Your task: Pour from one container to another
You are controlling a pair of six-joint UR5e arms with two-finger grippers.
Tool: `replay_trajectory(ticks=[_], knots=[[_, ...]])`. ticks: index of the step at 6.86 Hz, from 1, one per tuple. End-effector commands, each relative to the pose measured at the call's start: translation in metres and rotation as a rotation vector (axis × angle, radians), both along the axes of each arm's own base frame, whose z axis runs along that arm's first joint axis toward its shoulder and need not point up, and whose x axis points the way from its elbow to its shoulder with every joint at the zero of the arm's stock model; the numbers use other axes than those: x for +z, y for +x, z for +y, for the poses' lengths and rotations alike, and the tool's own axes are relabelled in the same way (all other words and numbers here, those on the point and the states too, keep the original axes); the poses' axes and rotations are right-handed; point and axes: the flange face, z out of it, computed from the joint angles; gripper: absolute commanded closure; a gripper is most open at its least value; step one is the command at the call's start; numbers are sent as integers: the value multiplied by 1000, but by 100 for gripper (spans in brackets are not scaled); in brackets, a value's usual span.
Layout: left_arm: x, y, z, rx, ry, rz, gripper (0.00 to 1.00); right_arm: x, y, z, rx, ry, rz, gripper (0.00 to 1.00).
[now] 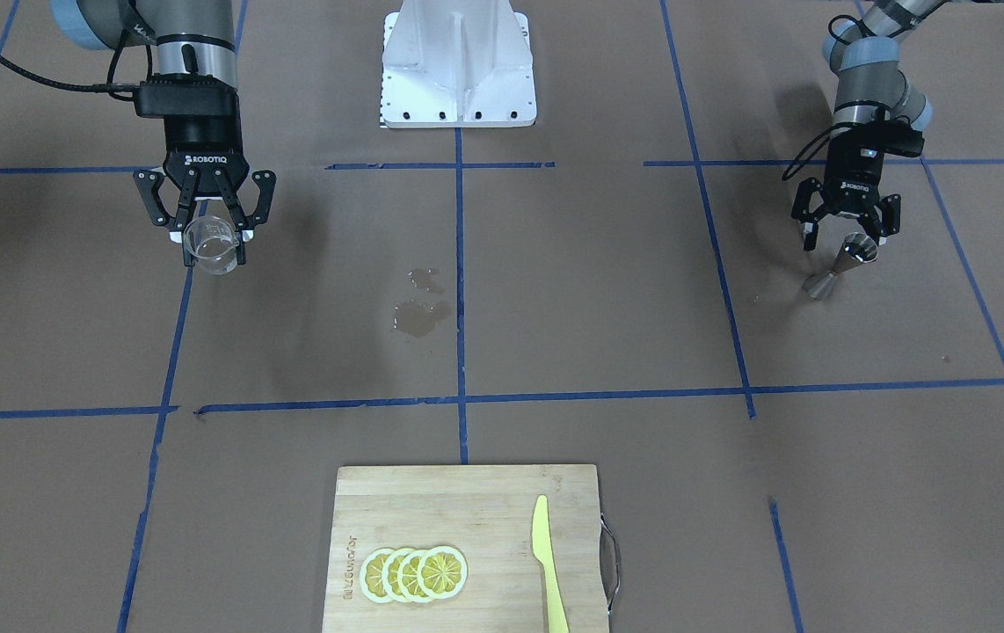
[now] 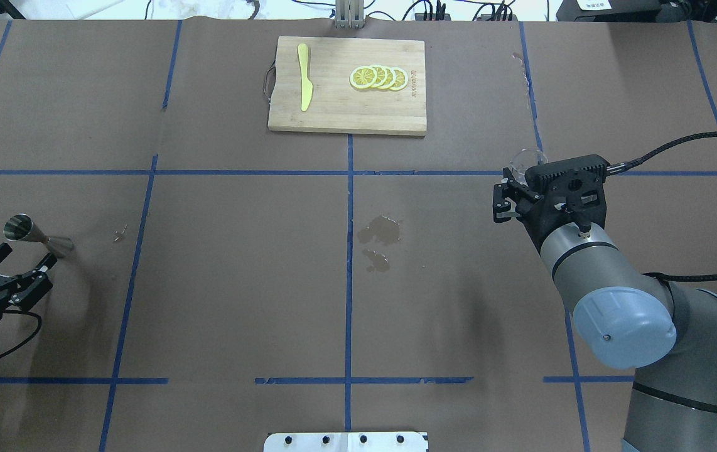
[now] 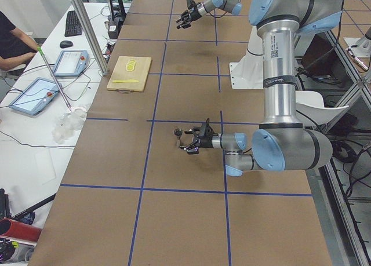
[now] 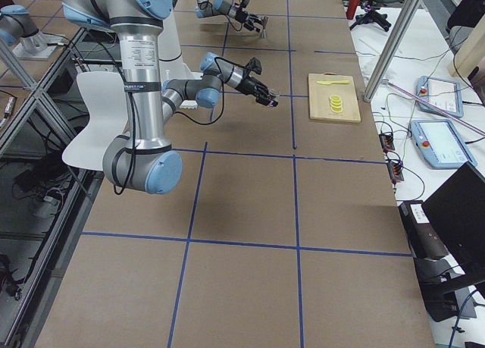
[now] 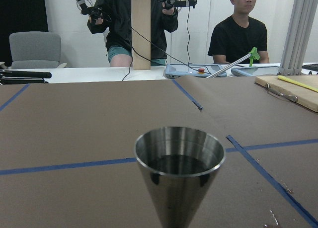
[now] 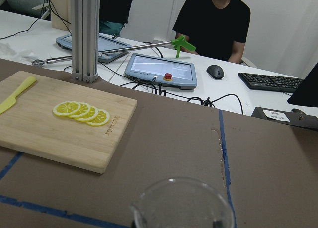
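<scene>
The small clear glass cup (image 1: 211, 245) hangs above the brown table, with my right gripper (image 1: 208, 230) shut on it. Its rim fills the bottom of the right wrist view (image 6: 183, 204), and it shows past the wrist in the overhead view (image 2: 529, 158). It sits roughly upright. The steel jigger (image 1: 843, 265) stands on the table at the far left side (image 2: 33, 233). Dark liquid shows inside it in the left wrist view (image 5: 179, 171). My left gripper (image 1: 849, 236) is open just behind the jigger, its fingers spread and not holding it.
A wet spill (image 2: 380, 233) lies on the paper near the table's middle. A wooden cutting board (image 2: 333, 113) at the far edge carries lemon slices (image 2: 378, 77) and a yellow knife (image 2: 304, 85). The white robot base (image 1: 458, 66) stands at the near edge. One operator stands and another sits beyond the table.
</scene>
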Motion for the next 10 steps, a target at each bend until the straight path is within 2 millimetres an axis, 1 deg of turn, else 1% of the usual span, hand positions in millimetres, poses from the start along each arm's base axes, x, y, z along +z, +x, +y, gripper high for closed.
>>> replay_trajectory(ticks=[1,3,4,5,6,7,8,9,10], knots=[[17,-45,15,18,1,-2,0,0,0,0,-2,0,0,100],[38,-109,34,57,6,-5,0,0,-1,1,-18,-10,-5,100],[42,-121,36,57,0,-21,0,4,-3,1,-18,-14,2,100],[39,-126,38,82,0,55,0,15,-9,-1,-5,-32,1,100],[42,-131,39,107,-18,101,0,22,-12,-2,17,-53,-23,100],[54,-135,41,124,-67,141,0,37,-17,-6,61,-77,-56,100],[62,-145,40,169,-94,124,0,50,-20,-9,107,-67,-85,100],[66,-156,21,172,-149,77,0,62,-20,-4,122,-61,-100,100],[63,-147,-16,174,-213,38,0,77,-28,11,157,-74,-138,100]])
